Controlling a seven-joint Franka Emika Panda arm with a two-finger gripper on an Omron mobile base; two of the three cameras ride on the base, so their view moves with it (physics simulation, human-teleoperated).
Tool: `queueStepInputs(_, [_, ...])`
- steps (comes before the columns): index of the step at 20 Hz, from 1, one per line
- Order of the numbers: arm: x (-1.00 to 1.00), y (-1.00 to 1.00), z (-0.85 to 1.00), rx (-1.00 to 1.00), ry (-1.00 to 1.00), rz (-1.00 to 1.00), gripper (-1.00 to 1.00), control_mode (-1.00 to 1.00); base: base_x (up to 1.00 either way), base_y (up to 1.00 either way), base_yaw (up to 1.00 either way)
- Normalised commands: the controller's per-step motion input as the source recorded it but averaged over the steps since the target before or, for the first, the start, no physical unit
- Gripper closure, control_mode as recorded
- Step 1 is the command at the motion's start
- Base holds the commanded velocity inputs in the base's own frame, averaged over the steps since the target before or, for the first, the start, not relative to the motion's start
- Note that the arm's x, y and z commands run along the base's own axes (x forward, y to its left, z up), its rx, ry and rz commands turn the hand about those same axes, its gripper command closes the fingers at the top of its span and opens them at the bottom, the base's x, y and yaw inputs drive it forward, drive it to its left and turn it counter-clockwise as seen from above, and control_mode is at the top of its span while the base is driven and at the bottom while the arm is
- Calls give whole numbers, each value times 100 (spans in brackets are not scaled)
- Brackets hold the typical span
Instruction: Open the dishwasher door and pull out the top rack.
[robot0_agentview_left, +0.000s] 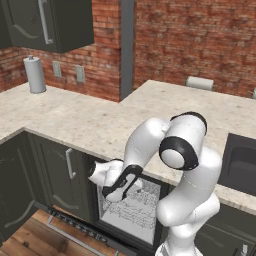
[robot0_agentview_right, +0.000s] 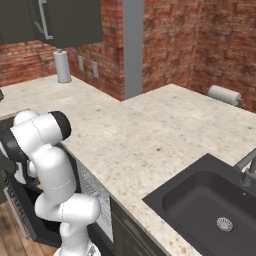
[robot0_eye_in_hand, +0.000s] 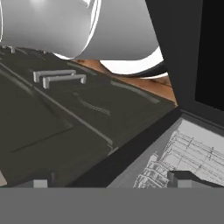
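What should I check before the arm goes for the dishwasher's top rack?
1. Dishwasher door folded down, opening exposed: ok.
2. Hand open with nothing between its fingers: ok.
3. Hand at the mouth of the opening, close to the top rack: ok.
4. Top rack pulled out: not ok, it sits inside the machine.
5. Fingers lined up on the rack's front wire: cannot tell.
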Motion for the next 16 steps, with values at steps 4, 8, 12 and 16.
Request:
queueStepInputs(4, [23,-6,-78,0,-31,-2,-100,-100,0,0,0])
queueStepInputs(8, [30,0,-49,3,-28,-4,-100,-100,0,0,0])
queueStepInputs(12, [56,1,-4,12,-13,-16,-100,-100,0,0,0])
queueStepInputs(16, [51,1,-10,16,-16,-24,-100,-100,0,0,0])
